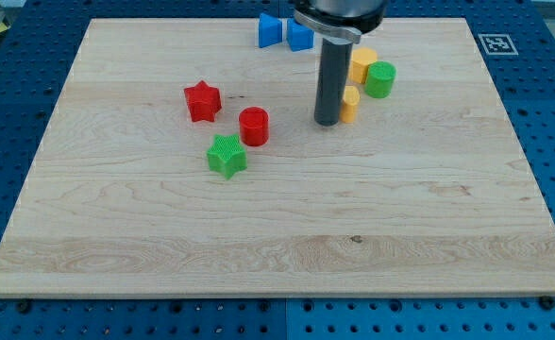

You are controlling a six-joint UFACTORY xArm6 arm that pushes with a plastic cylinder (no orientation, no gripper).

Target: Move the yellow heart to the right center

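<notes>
Camera view: no hand on this arm, so nothing opens, closes or grips; it ends in a dark rod, and the tip (327,122) rests on the counter (400,236). Just to the tip's right, touching or nearly so, sits a small yellow block (351,104), half hidden by the rod. It is probably the yellow heart, but the shape is not clear. A second yellow block (361,64) lies beyond it, up and right of the tip, beside a green cylinder (380,79).

Handling, as a guess: light, rigid, slides easily on smooth wood and may spin if pushed off-centre. Push on its left face, through the middle.

Around: the green cylinder and second yellow block sit close above the push line and could get clipped. Two blue blocks (284,32) are above-left of the tip. The red cylinder (254,126), red star (202,101) and green star (227,155) are to its left, out of the way. The counter to the right looks open.
</notes>
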